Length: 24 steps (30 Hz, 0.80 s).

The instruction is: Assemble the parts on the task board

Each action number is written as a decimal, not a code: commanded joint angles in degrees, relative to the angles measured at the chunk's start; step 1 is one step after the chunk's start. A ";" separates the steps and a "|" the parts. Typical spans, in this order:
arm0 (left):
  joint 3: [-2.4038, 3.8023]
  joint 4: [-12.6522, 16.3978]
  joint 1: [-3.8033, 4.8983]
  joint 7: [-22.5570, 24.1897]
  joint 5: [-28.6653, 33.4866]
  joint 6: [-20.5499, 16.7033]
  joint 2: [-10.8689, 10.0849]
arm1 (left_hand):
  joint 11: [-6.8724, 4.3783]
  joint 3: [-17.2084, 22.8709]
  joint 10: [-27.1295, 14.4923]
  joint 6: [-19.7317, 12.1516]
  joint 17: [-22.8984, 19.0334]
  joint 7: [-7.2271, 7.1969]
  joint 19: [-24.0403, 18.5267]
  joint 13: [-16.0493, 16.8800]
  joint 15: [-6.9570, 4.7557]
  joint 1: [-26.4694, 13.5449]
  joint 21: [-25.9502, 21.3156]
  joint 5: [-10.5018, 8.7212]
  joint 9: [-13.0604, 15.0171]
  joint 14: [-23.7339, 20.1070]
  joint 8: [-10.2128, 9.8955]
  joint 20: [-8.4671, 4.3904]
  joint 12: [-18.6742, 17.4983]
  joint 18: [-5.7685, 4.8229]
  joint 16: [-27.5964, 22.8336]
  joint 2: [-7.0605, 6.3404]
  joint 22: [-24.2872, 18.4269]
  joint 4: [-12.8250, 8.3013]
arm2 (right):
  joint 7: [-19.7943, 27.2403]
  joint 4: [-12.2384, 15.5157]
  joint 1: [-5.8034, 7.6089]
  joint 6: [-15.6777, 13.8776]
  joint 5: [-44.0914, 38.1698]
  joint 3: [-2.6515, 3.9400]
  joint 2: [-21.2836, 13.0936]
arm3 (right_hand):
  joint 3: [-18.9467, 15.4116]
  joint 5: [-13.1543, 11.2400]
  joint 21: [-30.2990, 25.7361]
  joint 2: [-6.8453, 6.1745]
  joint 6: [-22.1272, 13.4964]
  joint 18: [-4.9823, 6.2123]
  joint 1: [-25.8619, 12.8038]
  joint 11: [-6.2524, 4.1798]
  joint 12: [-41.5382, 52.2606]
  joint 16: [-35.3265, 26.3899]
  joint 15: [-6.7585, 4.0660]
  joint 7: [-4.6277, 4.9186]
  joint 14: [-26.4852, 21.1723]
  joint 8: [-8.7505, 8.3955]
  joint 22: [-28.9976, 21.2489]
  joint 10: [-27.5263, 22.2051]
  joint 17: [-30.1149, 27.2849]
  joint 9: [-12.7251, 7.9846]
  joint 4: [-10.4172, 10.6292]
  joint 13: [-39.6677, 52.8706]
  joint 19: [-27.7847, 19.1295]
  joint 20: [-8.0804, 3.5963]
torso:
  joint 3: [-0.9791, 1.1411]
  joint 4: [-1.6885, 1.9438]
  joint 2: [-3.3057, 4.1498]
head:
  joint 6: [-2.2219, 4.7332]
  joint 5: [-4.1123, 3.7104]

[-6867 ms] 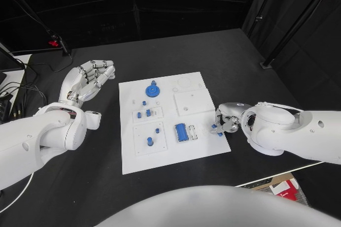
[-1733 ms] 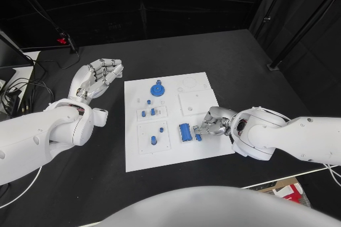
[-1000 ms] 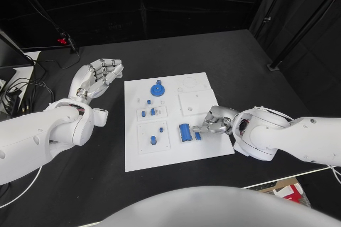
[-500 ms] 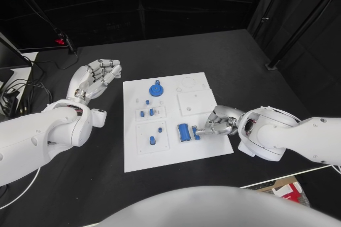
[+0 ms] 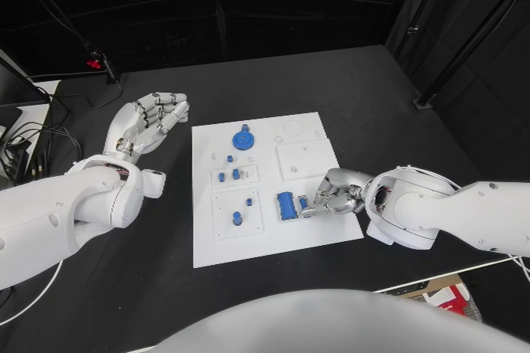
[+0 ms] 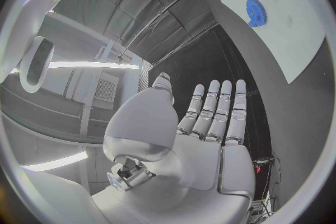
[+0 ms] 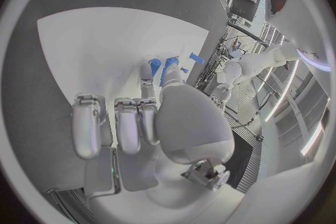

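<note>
Right hand [image 5: 335, 197] pinches a small blue part [image 5: 304, 204] near the task board's [image 5: 276, 250] right edge; left hand [image 5: 146, 123] spread, grasping nothing, beside its left edge

**Count on the tabletop**

1 white task board [image 5: 269, 246]. On it, 1 blue gear [image 5: 242, 141] at 12 o'clock, 1 long blue block [image 5: 286, 206] near 4 o'clock, and about 5 small blue parts [image 5: 234, 174] around the centre. 2 silver hands: left hand [image 5: 147, 123], right hand [image 5: 335, 197].
</note>
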 commanded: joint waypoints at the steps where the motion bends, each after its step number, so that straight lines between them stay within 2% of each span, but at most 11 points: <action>1: 0.05 0.03 0.07 0.33 0.03 0.47 0.08 | -0.04 -0.37 -0.36 -0.49 -0.05 6.71 0.41 -0.09 -0.02 -0.09 0.22 0.39 -0.09 -0.29 0.39 -0.03 0.21 -0.19 0.23 0.50 -0.08 0.08 | -1.78 -0.21 0.03 1.60 -1.34 0.00 0.33 | 0.26 -0.26 -0.37 0.18 0.22 0.17 1.41 -0.48 -0.23 0.14 -0.43 -0.27 6.16 0.32 13.72 6.06 15.08 0.30 -0.16 15.08 3.85 -0.49 | 0.02 0.11 -0.05 | 0.01 -0.07; 5: 0.05 -0.01 0.07 0.34 0.03 0.45 0.11 | -0.04 -0.37 -0.36 -0.49 -0.05 6.71 0.41 -0.09 -0.02 -0.09 0.22 0.39 -0.09 -0.29 0.39 -0.03 0.21 -0.19 0.23 0.50 -0.08 0.08 | -2.44 -0.67 0.03 1.83 -2.12 0.00 0.81 | 0.75 -0.23 -0.40 0.70 0.14 0.17 3.71 -0.59 -0.23 0.14 -0.49 -0.39 6.16 0.60 13.71 6.06 15.08 0.74 -0.64 15.08 3.84 -0.57 | -0.02 -0.03 -0.07 | 0.01 -0.05; 9: 0.05 -0.02 0.07 0.33 0.03 0.47 0.17 | -0.04 -0.37 -0.36 -0.49 -0.05 6.71 0.41 -0.09 -0.02 -0.09 0.22 0.39 -0.09 -0.29 0.39 -0.03 0.21 -0.19 0.23 0.50 -0.08 0.08 | -2.80 -1.23 0.04 1.91 -2.84 0.01 1.33 | 0.93 -0.21 -0.39 0.81 0.14 0.17 5.06 -0.66 -0.23 0.14 -0.52 -0.48 6.16 0.81 13.71 6.06 15.08 1.05 -0.93 15.08 3.84 -0.60 | -0.02 0.05 -0.06 | 0.01 -0.16; 24: 0.05 -0.07 0.06 0.27 0.03 0.44 0.30 | -0.04 -0.39 -0.40 -0.52 -0.13 6.71 0.41 -0.09 -0.02 0.02 0.23 0.50 -0.09 -0.31 0.45 -0.03 0.26 -0.19 0.30 0.58 -0.12 0.08 | -3.05 -2.72 0.04 1.35 -3.43 0.01 2.60 | 1.01 -0.11 -0.35 2.13 0.08 0.16 5.11 -0.65 -0.23 0.14 -0.49 -0.45 6.16 0.99 13.73 6.06 15.08 1.49 0.08 15.08 3.87 -0.60 | -0.02 0.00 0.00 | 0.01 -0.19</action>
